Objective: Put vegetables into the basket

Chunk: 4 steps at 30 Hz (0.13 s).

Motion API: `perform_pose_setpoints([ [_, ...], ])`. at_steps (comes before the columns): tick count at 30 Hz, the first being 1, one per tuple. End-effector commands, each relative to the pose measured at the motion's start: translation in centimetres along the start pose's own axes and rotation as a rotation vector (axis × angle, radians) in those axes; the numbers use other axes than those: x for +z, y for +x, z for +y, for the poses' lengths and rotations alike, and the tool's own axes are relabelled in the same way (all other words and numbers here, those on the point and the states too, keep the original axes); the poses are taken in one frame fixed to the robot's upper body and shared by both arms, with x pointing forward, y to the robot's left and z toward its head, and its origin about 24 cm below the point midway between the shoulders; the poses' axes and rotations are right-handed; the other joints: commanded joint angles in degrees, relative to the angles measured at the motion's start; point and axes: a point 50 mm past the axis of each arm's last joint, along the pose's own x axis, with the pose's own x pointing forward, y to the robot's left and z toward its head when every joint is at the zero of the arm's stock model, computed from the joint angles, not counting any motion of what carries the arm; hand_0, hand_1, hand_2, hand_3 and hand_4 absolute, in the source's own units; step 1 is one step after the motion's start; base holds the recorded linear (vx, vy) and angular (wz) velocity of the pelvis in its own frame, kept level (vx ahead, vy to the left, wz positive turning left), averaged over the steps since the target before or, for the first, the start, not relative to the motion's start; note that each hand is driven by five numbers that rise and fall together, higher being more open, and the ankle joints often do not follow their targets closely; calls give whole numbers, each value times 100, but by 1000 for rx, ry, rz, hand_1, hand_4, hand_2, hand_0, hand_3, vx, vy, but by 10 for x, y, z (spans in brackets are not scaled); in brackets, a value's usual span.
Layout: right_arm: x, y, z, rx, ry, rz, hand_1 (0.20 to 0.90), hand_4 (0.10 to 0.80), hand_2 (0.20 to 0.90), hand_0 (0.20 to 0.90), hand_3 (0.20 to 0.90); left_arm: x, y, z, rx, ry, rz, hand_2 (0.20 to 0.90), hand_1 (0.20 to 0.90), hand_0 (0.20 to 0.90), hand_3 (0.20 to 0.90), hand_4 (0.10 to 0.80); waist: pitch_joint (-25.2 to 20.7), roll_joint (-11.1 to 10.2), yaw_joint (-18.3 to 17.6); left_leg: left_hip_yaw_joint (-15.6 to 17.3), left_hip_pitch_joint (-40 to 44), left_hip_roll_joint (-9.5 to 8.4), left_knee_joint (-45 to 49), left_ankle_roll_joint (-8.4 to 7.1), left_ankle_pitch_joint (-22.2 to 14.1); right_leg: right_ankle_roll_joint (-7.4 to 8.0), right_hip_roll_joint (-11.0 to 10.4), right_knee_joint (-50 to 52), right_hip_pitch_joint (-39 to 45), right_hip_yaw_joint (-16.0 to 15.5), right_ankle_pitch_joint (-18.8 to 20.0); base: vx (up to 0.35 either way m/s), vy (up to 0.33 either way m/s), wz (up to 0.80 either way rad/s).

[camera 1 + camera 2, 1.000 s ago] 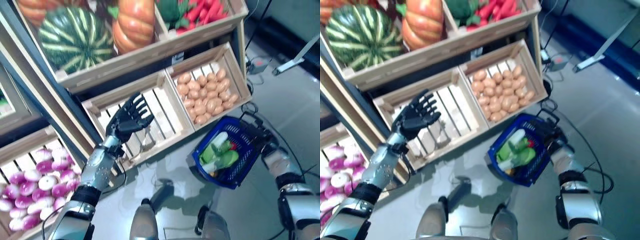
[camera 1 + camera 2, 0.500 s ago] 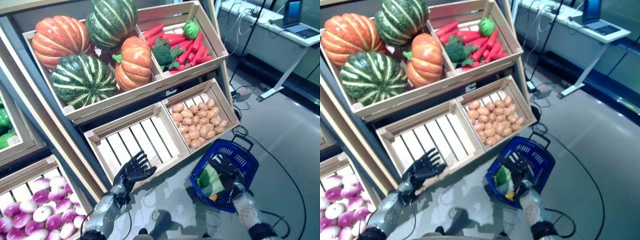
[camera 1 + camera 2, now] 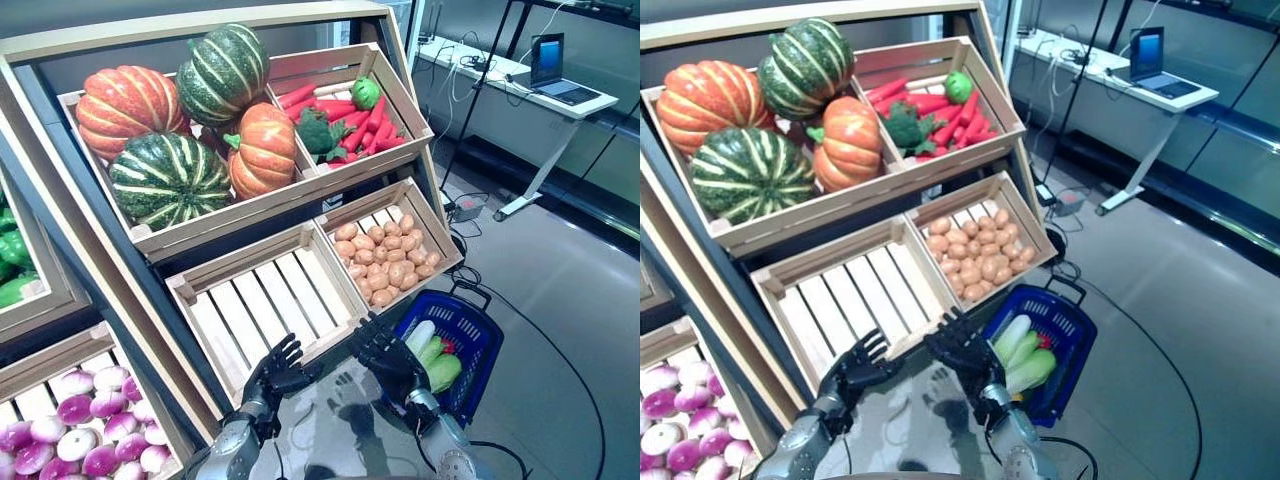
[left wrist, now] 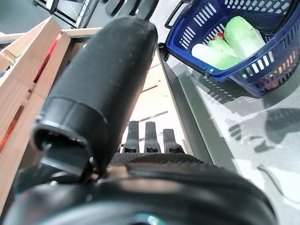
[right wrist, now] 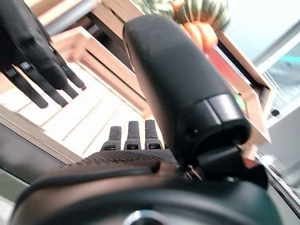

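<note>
Vegetables, pale and green leafy ones (image 3: 432, 352), lie in the blue plastic basket (image 3: 478, 330) on the floor. Beside it, left hand (image 3: 272, 374) and right hand (image 3: 392, 360) hover with straight fingers, holding nothing. They look light, soft, bruisable; grip mid-length.

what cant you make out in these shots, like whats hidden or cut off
- Bottom of the blue basket: in the eye views the vegetables lying on top hide whatever is under them.
- Near left side of the basket: in the left eye view the right hand covers it.
- Purple and white bulbs: cut off by the lower left edge.
- Green vegetables in the crate at far left: mostly outside the left eye view.
</note>
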Motion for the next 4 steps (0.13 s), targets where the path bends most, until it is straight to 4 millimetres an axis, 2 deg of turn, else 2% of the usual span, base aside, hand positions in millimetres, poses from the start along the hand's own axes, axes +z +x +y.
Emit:
perform_pose_setpoints([
  [1,42,19,41,256,-18,-235,900,800,900,900,900,57,16,-28,-97,-26,-281,900,900,900,900,800,233,116,24,-191,-146,-197,6,227,-126,-406,121,154,37,177,60,4,-2,12],
  [4,36,19,45,280,-36,-206,900,800,900,900,900,57,17,-32,-104,-34,-272,900,900,900,900,800,249,127,42,-227,-150,-205,6,225,-119,-402,105,153,54,151,56,-3,1,3],
])
